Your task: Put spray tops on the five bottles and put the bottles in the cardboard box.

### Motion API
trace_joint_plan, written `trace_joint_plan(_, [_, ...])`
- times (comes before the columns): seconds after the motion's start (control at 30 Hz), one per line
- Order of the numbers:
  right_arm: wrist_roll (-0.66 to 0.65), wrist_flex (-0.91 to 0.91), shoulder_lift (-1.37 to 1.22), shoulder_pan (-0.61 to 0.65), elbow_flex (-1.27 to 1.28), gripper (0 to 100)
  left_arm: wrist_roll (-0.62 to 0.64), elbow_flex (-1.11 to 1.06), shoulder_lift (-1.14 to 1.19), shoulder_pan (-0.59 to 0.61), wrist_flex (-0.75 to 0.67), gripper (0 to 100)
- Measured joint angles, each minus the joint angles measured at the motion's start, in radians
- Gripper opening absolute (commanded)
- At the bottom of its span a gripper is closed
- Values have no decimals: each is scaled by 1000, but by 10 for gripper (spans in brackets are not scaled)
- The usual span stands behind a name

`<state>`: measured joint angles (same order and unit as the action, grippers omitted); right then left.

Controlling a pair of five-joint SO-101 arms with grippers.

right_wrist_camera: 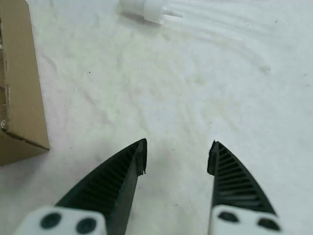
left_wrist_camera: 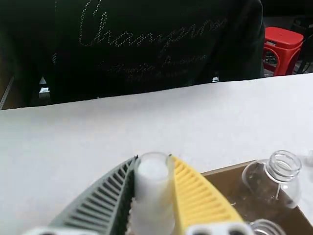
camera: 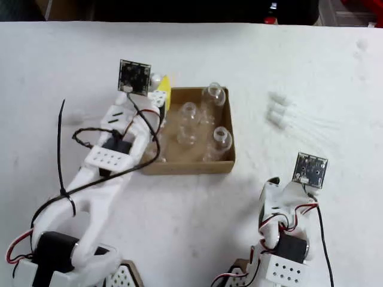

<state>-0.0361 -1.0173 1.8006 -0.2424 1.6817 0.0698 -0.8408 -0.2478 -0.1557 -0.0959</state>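
Observation:
My left gripper (left_wrist_camera: pixel 153 159) is shut on a white cylindrical spray top (left_wrist_camera: pixel 152 196), pinched between the grey and yellow fingers. In the high view that gripper (camera: pixel 160 89) hangs over the far left corner of the cardboard box (camera: pixel 188 166). Three clear, uncapped bottles stand upright in the box (camera: pixel 213 95) (camera: pixel 188 113) (camera: pixel 221 139); one bottle (left_wrist_camera: pixel 276 178) shows beside the yellow finger. Three loose spray tops (camera: pixel 278 109) with thin tubes lie on the table right of the box; one spray top (right_wrist_camera: pixel 144 10) lies ahead of my right gripper (right_wrist_camera: pixel 177 156), which is open and holds nothing.
The right arm (camera: pixel 281 239) sits near the front edge, to the right of the box corner (right_wrist_camera: pixel 19 88). The left arm (camera: pixel 102 173) and its black cables lie along the box's left side. A person in dark clothing stands behind the table's far edge.

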Motion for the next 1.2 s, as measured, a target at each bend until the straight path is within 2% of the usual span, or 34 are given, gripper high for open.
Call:
trace_joint_plan(0.37, [0, 0, 0, 0, 0, 184, 0, -18, 0, 0, -48, 21])
trace_joint_plan(0.5, [0, 0, 0, 0, 0, 184, -2, -106, -2, 0, -189, 21])
trace_joint_plan(0.63, [0, 0, 0, 0, 0, 184, -78, -181, -2, 0, -327, 21])
trace_joint_plan(1.2, [0, 0, 0, 0, 0, 184, -100, -183, -2, -3, -341, 24])
